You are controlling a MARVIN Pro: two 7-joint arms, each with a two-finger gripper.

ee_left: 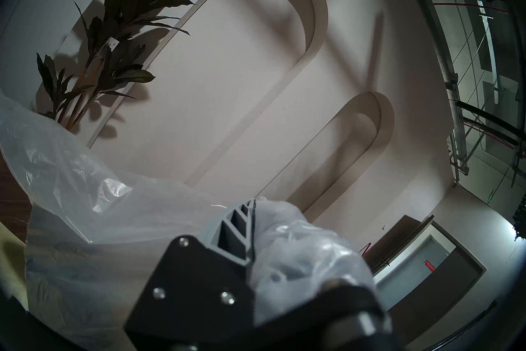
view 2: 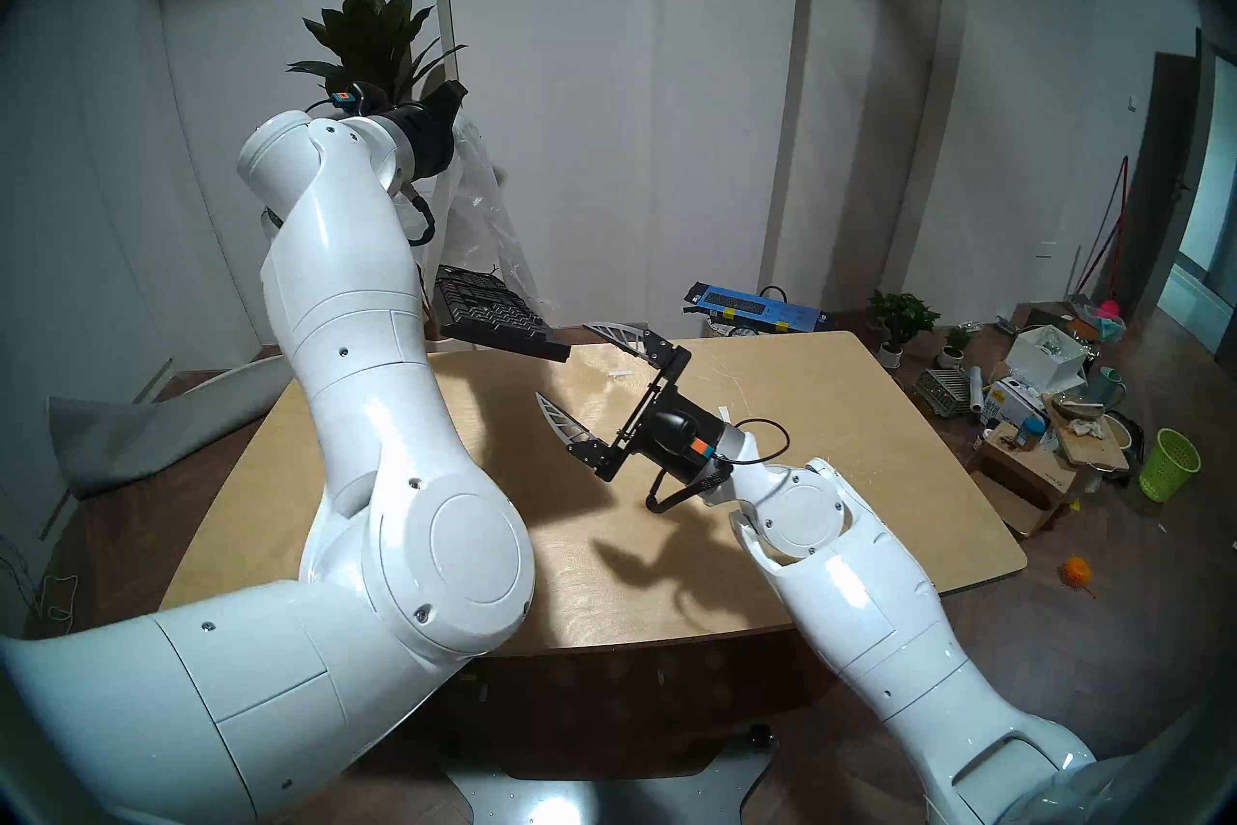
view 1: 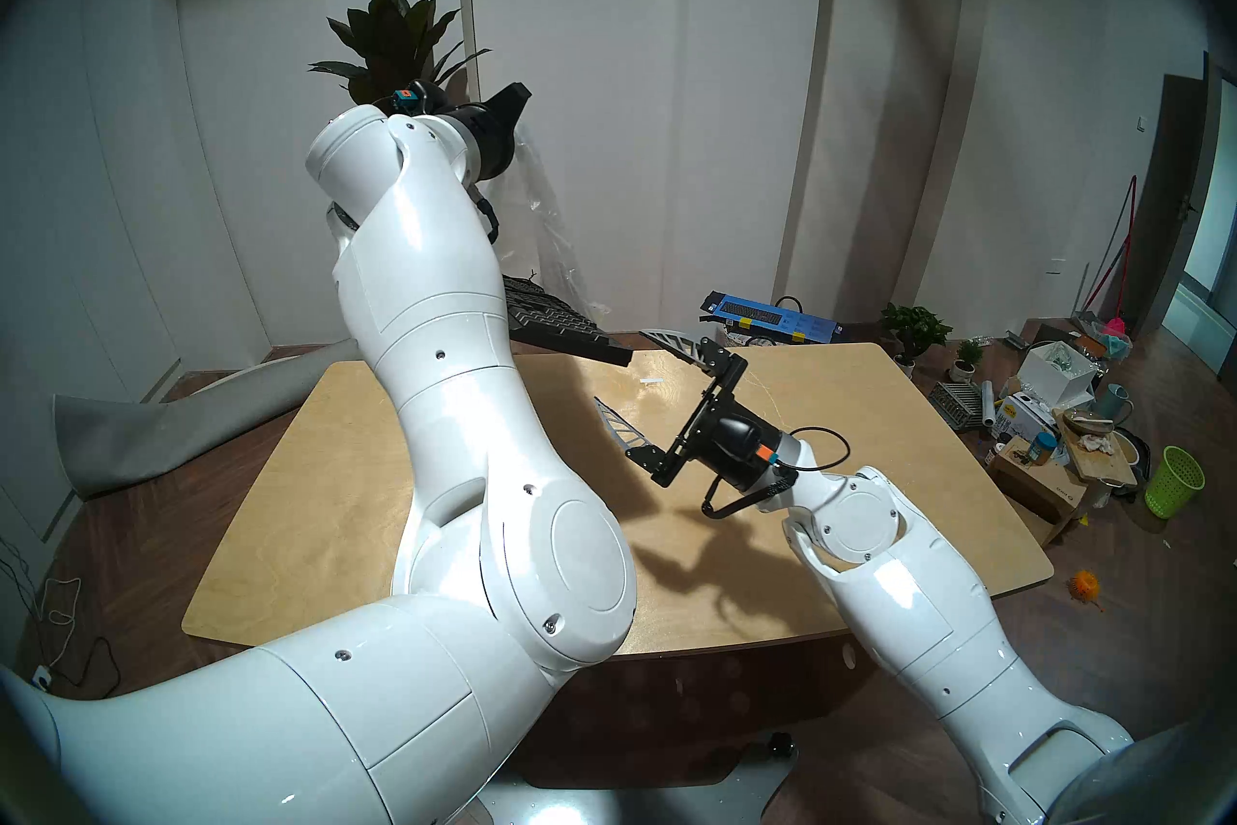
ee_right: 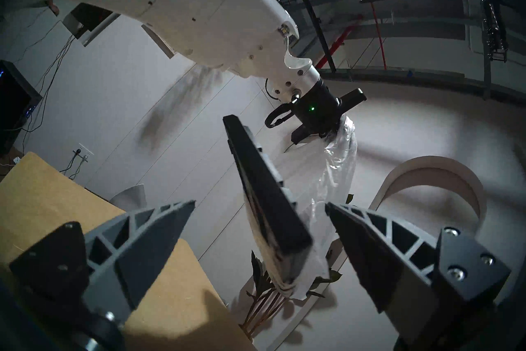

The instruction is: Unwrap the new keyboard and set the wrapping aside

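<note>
Now L gripper (ee_left: 252, 228) pinched on plastic bag (ee_left: 71, 185), held high so keyboard (view 1: 569, 328) slides out — R gripper (view 1: 659, 385) wide open, empty, lined up for catch.

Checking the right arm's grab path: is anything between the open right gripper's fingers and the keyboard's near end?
No. In the right wrist view the keyboard end hangs between the right gripper fingers, only air between; the wrapping trails behind.
</note>
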